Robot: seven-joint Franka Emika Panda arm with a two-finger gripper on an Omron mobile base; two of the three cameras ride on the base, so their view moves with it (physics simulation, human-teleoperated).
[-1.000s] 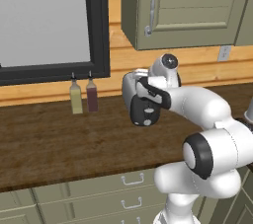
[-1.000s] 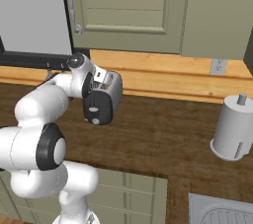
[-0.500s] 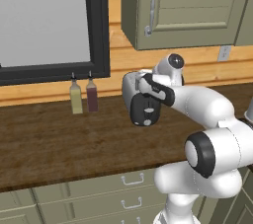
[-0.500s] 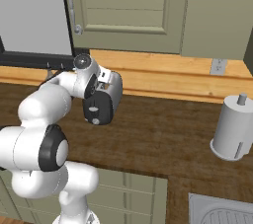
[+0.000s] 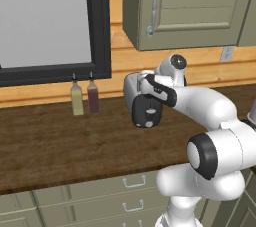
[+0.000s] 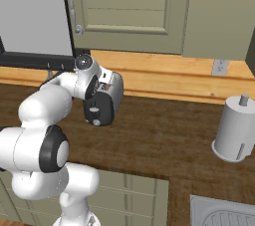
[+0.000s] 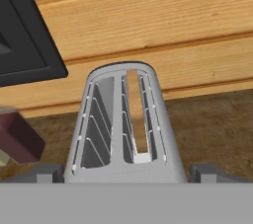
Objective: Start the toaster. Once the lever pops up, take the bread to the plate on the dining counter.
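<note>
End effector (image 7: 126,176) poised directly over toaster (image 7: 123,124), fingers spread.

Toaster stands on the worktop (image 5: 50,141) against the wooden back wall; the fingertips straddle its near end, slots running lengthwise away from the hand. One slot holds the bread (image 7: 137,114). Lever on the black end panel (image 5: 146,112) lies below the hand.

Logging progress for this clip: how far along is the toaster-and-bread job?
Early. Done: the arm has reached the toaster, with the claw just above its slots. The bread sits in the right-hand slot. In hand: getting at the lever, which I can make out below the hand. Left: pressing it, waiting for the pop-up, carrying the bread to the plate.
</note>
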